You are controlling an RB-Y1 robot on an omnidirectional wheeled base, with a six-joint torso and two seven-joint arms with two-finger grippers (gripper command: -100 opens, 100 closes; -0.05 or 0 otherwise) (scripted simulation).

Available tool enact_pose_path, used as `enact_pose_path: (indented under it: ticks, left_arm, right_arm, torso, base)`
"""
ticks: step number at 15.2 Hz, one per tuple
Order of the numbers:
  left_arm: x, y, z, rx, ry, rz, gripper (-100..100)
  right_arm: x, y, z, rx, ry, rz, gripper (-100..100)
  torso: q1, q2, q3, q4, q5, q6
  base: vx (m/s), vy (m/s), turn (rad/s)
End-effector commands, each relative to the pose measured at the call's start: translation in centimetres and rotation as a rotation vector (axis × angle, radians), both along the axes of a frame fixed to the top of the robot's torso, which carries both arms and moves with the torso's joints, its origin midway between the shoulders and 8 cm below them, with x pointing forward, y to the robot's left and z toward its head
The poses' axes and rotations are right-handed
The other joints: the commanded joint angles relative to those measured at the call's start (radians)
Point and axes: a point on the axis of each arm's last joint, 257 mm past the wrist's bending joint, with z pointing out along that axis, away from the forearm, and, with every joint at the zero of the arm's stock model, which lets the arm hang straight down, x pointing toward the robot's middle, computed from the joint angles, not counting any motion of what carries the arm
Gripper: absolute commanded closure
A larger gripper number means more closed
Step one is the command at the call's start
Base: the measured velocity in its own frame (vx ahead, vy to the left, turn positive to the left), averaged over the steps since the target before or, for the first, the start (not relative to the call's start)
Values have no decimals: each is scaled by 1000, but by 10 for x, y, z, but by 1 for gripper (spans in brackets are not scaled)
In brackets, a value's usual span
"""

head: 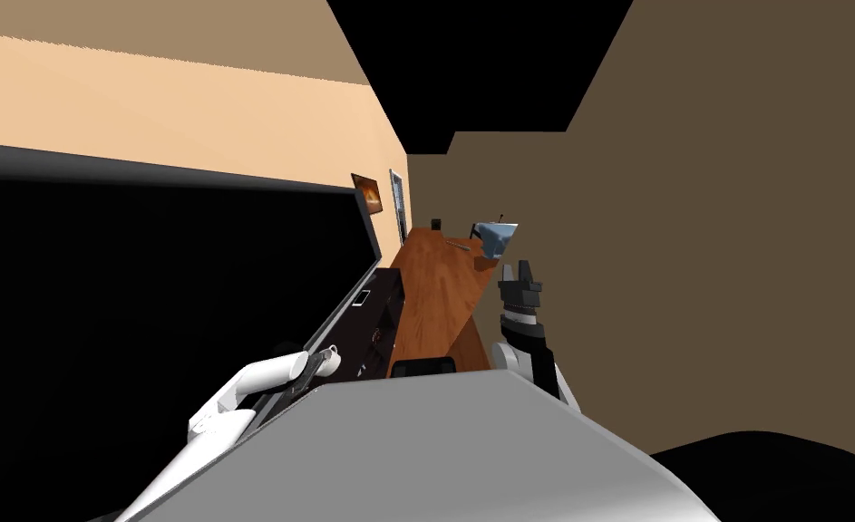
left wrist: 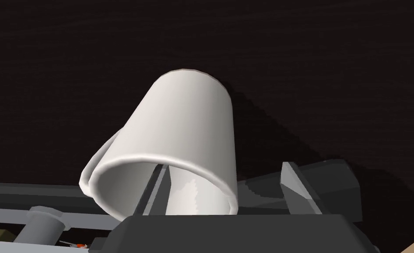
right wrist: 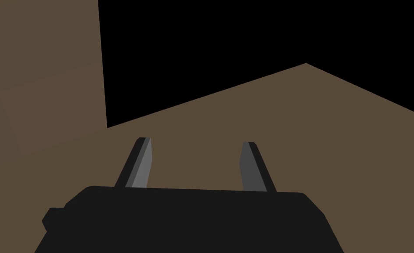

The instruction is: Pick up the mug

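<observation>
**Left tool open around the mug's wall**

The white mug (left wrist: 188,118) sat on a dark worktop (left wrist: 333,66), its base against that surface and its open mouth turned toward the left tool (left wrist: 224,164). The handle (left wrist: 97,163) stuck out to one side of the cup. The left tool stood open. One finger (left wrist: 154,191) reached inside the mug's mouth and the other finger (left wrist: 294,186) stayed outside, so the cup's wall lay between them. The outer finger stood clear of the wall with a gap. Whether the inner finger touched the inside could not be told. The mug cast a shadow on the dark surface on the outer finger's side.

In the head view, the white left arm (head: 235,399) reached low and to the left, ending at the mug on the dark worktop's near end. A wooden worktop (head: 434,290) ran away just beside it.

The right tool (right wrist: 196,141) was held up to the right of the wooden worktop. Its two fingers were spread apart and held nothing.
</observation>
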Motion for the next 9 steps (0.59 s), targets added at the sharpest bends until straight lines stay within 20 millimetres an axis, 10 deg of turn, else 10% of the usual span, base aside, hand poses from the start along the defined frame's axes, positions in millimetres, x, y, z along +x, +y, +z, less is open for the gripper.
enact_pose_path:
  ticks: [1,9]
  left_arm:
    - [0,0,0,0,0,0,100]
    - [1,2,14,2,2,-8,100]
  right_arm:
    - [0,0,0,0,0,0,0]
    - [0,0,0,0,0,0,0]
  torso:
    - [0,0,0,0,0,0]
    - [-3,-2,-1,0,0,0]
  base:
    - [0,0,0]
    - [7,-19,22]
